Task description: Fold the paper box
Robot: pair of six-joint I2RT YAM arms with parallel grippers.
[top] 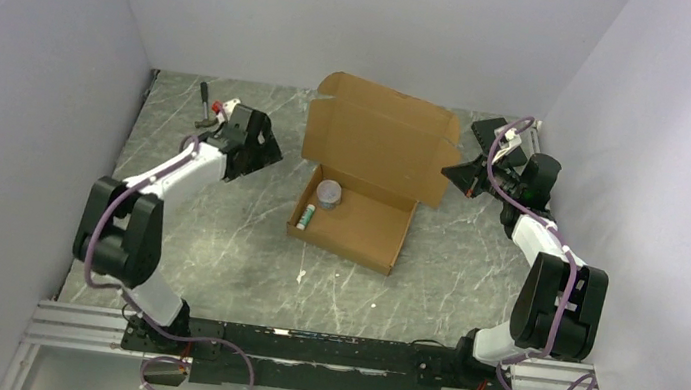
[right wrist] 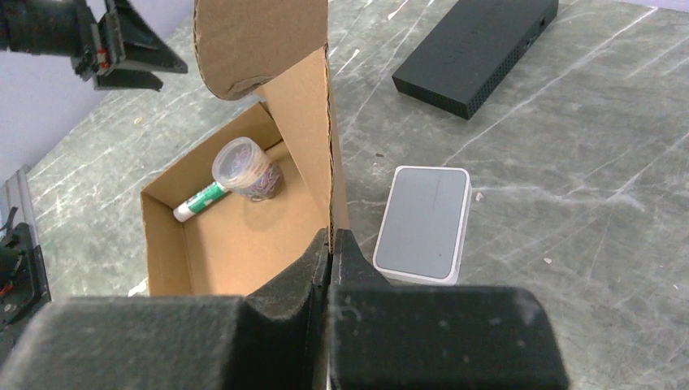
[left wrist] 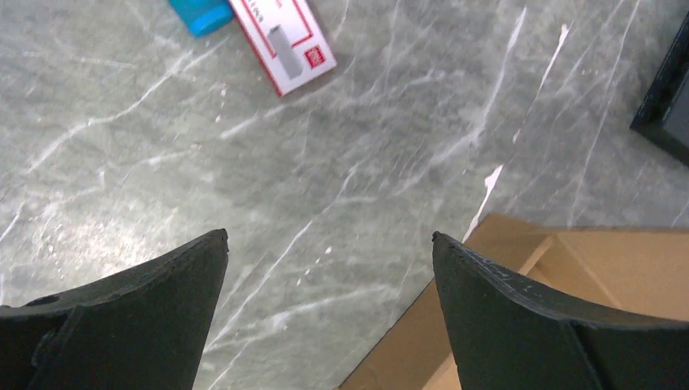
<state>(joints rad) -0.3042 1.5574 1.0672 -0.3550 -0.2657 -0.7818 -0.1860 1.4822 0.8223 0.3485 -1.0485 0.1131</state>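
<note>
— Where do we see the paper box [top: 376, 149]?
— Mid-table, lid upright. Our right gripper [right wrist: 329, 244] pinches its side flap's edge; our left gripper [left wrist: 329, 237] hangs spread wide beside a box corner.
— Inside?
— A small jar [right wrist: 244, 166], then a green-white tube [right wrist: 199, 203] just beside it.

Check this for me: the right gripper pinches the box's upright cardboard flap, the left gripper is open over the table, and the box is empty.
The box is not empty. The right wrist view shows the paper box holding a small clear jar and a green-and-white stick. The rest stands: the right gripper pinches the upright flap, and the left gripper is open over the table.
</note>
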